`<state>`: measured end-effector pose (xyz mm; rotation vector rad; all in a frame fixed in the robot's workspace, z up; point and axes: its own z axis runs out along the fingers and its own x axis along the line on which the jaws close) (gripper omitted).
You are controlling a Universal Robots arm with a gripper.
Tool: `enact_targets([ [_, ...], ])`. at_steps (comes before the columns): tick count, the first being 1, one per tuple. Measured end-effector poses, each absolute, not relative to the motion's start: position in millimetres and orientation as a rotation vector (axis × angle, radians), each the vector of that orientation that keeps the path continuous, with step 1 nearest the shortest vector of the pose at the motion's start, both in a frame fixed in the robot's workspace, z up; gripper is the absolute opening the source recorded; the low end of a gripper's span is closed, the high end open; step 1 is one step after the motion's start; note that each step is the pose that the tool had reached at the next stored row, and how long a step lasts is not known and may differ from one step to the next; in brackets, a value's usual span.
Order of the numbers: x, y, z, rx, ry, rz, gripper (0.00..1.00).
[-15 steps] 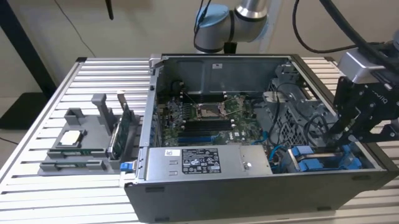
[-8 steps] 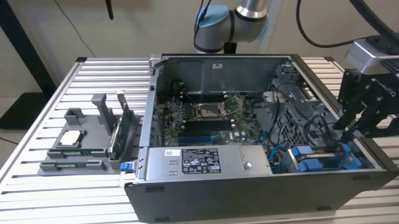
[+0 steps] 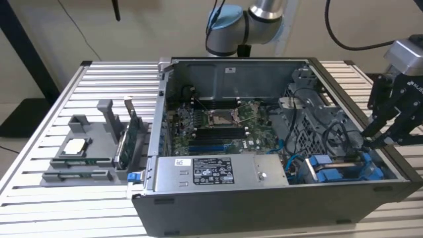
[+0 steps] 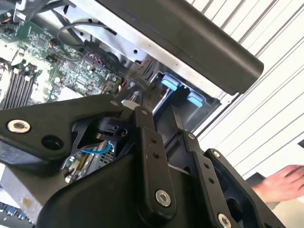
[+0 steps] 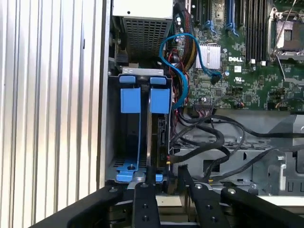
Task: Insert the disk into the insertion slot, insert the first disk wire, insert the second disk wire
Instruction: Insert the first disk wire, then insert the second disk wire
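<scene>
Black gripper point(image 5: 164, 178) fingers point(image 5: 146, 190) stand close together at the near end of the insertion slot point(image 5: 114, 142), beside the disk point(image 5: 159, 133) seated edge-on in its blue carrier, with the gripper part open; whether it pinches anything cannot be told. Just beyond, black wires point(image 5: 209, 137) crowd the bay's open side, leaving little room, while the case wall point(image 5: 105, 95) bounds the other. In the exterior view the gripper point(image 3: 383, 141) hangs over the case's corner by the blue fittings point(image 3: 330, 166). Farther off lies the motherboard point(image 3: 221, 121) above the slatted desk point(image 3: 99, 79).
</scene>
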<state>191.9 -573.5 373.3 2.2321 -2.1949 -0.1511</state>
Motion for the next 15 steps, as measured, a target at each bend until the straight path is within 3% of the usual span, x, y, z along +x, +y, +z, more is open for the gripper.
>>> enact_targets([
  [12, 200.3, -573.7, 365.0, 2.234, -2.196, -0.178, 0.33],
  [14, 200.2, -573.7, 363.1, 2.235, -2.197, -0.182, 0.31],
  [15, 200.2, -573.7, 362.1, 2.235, -2.197, -0.183, 0.24],
])
